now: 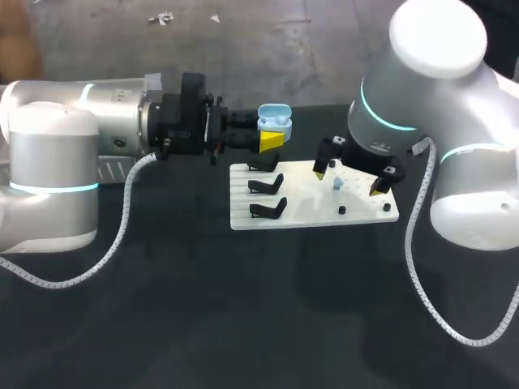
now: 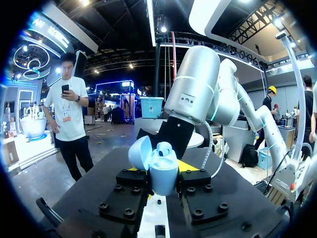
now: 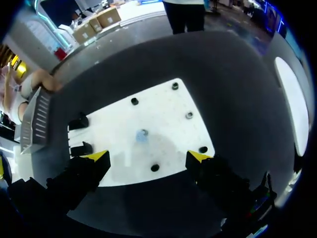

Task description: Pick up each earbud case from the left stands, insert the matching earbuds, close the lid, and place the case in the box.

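My left arm [image 1: 113, 121] reaches in level over the surface, and its left jaws are clenched on the pale blue earbud case [image 1: 274, 117] from both sides. The case sits upright, clear of the surface and just behind the white board [image 1: 308, 212], with its lid tipped open. I judge it is held this way so the wells face up and the other arm can drop an earbud straight in. In the left wrist view the case [image 2: 162, 171] fills the gap between the fingers. Something rounded sits in its mouth, perhaps an earbud already seated, but I can't be sure.

My right jaws hang released over the board's peg side, the yellow tips spread wide. A small blue earbud [image 3: 142, 135] stands on the board [image 3: 168, 109] just ahead of and between them, untouched. From above, the same earbud [image 1: 337, 185] lies under that arm, well apart from the case.

The black stands [image 1: 266, 185] on the board's left side look vacant. I read this as the earbud pickup, with the insertion step coming next. It is a tiny target, so a slightly off-centre descent could knock it over. I can make out the box.
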